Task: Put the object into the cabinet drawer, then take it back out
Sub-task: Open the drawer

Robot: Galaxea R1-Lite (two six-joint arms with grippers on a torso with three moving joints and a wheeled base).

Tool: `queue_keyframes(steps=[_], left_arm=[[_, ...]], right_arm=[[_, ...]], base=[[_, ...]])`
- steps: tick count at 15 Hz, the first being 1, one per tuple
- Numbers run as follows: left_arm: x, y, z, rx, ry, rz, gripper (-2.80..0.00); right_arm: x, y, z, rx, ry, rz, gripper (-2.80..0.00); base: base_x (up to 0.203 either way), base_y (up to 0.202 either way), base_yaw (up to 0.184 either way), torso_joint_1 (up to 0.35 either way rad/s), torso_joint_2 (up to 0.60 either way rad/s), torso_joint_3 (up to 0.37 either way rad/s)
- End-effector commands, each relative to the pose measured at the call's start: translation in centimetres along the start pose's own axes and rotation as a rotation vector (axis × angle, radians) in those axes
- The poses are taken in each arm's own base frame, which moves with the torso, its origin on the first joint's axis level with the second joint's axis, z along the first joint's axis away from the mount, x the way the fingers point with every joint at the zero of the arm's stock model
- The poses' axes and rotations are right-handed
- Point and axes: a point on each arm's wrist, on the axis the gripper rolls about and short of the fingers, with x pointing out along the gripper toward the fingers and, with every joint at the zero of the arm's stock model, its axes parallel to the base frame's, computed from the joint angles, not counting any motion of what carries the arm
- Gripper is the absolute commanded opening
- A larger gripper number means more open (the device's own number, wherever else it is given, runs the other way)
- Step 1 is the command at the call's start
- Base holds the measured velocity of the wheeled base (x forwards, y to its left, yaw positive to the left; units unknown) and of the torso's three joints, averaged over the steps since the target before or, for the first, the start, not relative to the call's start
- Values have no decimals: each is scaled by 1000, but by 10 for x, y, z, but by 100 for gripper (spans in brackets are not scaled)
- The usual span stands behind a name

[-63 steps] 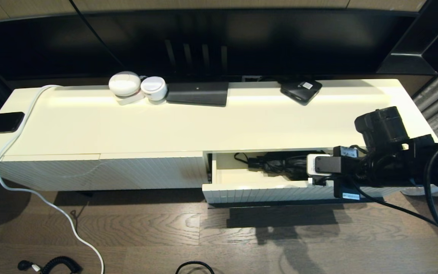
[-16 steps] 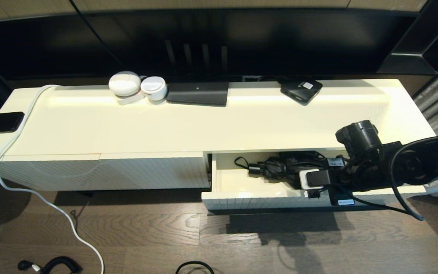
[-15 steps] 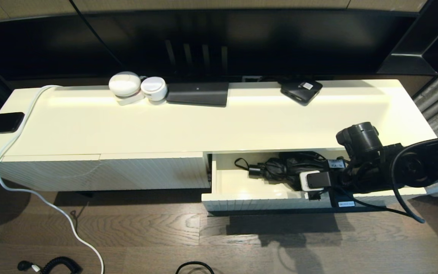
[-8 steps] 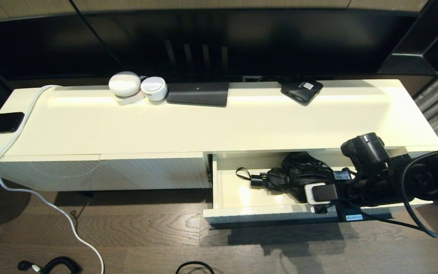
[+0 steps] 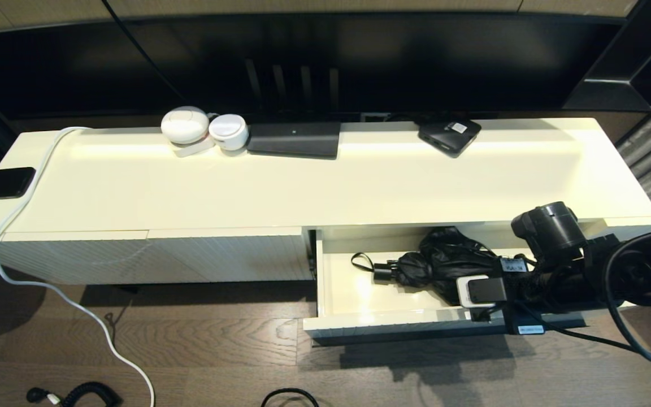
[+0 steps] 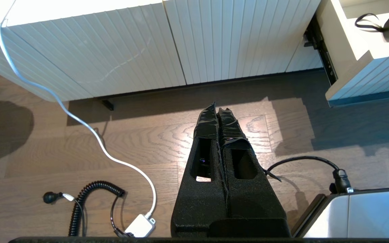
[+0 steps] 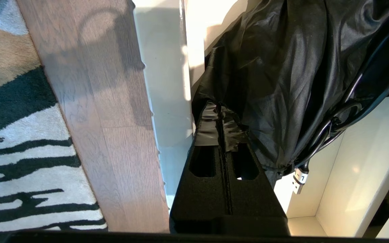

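drawer [image 5: 382,325] pulled further out | ribbed white front, cream inside

Umbrella [image 5: 444,263] in cabinet drawer [image 5: 382,319]

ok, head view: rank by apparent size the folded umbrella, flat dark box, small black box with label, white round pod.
1. folded umbrella
2. flat dark box
3. small black box with label
4. white round pod

The last two look close.
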Motion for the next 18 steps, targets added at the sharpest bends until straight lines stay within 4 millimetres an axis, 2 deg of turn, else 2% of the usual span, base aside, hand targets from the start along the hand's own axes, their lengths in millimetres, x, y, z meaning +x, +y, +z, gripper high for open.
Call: queue_keyframes(steps=[1, 8, 15, 18], left_arm=[[0, 0, 0, 1, 0, 0, -280], [0, 0, 0, 1, 0, 0, -280], [0, 0, 0, 1, 0, -1, -280], [0, 0, 0, 1, 0, -1, -280]], right_arm=[[-2, 3, 2, -12, -7, 9, -280], [-8, 19, 3, -2, -10, 38, -280], [-5, 16, 6, -8, -22, -2, -280], [-27, 10, 4, 34, -20, -101, -280]], base=[[0, 0, 0, 0, 0, 0], [0, 0, 0, 0, 0, 0], [0, 0, 0, 0, 0, 0], [0, 0, 0, 0, 0, 0]])
